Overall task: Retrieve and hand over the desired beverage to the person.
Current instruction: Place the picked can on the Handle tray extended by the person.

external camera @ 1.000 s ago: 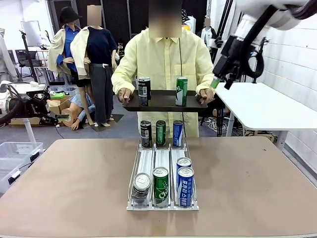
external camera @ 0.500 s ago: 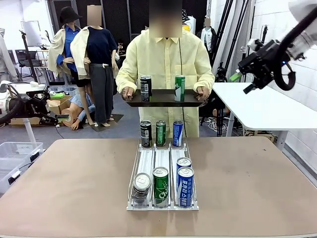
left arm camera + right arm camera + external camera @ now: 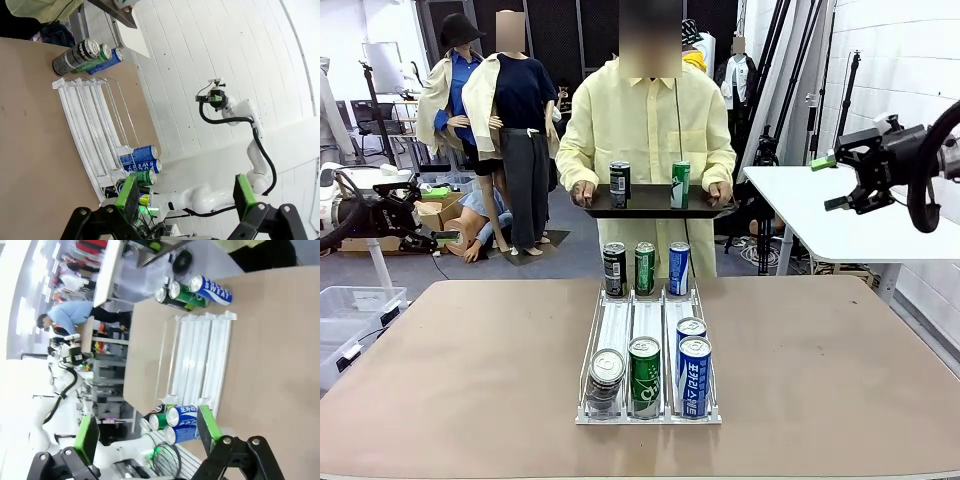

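Note:
The person [image 3: 645, 110] in a pale-yellow shirt stands beyond the table, holding a dark tray [image 3: 650, 207] with both hands. A black can [image 3: 620, 184] and a green can [image 3: 680, 184] stand on it. On the table black [image 3: 614, 269], green [image 3: 645, 268] and blue [image 3: 679, 268] cans stand just beyond a wire rack's far end. More cans sit at its near end [image 3: 644, 375]. My right gripper [image 3: 832, 182] hangs open and empty at the right, well away from the tray. In its own wrist view my left gripper [image 3: 186, 200] is open and empty away from the rack [image 3: 95, 130].
A white side table [image 3: 860, 215] stands at the right below my right gripper. The brown table [image 3: 450, 370] has bare room on both sides of the rack. Tripods and equipment stand behind the person. The right wrist view looks down on the rack [image 3: 200, 355].
My right gripper swung right and down, away from the tray's right end. The person drew back a little with the tray and both cans.

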{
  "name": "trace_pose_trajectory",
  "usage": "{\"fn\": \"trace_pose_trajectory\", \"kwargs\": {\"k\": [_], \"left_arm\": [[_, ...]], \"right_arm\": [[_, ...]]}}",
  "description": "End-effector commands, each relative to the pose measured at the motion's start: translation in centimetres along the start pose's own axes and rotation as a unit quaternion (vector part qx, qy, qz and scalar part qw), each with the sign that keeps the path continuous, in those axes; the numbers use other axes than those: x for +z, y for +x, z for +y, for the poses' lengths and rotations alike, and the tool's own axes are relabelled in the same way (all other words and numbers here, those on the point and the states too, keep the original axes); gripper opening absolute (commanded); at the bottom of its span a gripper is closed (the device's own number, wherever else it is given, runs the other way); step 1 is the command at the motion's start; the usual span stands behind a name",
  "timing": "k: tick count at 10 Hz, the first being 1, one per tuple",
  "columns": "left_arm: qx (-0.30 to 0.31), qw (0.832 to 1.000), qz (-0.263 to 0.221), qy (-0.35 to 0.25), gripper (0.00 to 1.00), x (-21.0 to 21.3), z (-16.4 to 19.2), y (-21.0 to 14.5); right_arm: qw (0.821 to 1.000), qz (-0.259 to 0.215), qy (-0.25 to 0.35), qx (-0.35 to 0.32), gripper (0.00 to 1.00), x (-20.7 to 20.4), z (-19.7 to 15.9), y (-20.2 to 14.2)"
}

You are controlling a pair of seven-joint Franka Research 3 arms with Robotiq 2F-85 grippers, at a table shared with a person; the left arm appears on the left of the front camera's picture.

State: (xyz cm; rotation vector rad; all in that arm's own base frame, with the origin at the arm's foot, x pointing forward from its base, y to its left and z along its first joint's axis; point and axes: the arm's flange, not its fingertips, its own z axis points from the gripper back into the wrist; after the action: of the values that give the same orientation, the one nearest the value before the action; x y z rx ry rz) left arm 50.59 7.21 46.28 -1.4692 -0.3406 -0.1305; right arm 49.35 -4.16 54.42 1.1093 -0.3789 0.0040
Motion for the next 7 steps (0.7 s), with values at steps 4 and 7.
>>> {"fn": "trace_pose_trajectory", "kwargs": {"k": [4,7], "left_arm": [[-0.002,1.0,-0.002,0.005,1.0,0.0,-0.2,-0.1],[-0.002,1.0,-0.002,0.005,1.0,0.0,-0.2,-0.1]], "right_arm": [[0.997,-0.061,0.047,-0.021,1.0,-0.4,-1.9,-2.3],[0.998,-0.047,0.042,-0.03,1.0,0.2,-2.0,-1.7]]}}
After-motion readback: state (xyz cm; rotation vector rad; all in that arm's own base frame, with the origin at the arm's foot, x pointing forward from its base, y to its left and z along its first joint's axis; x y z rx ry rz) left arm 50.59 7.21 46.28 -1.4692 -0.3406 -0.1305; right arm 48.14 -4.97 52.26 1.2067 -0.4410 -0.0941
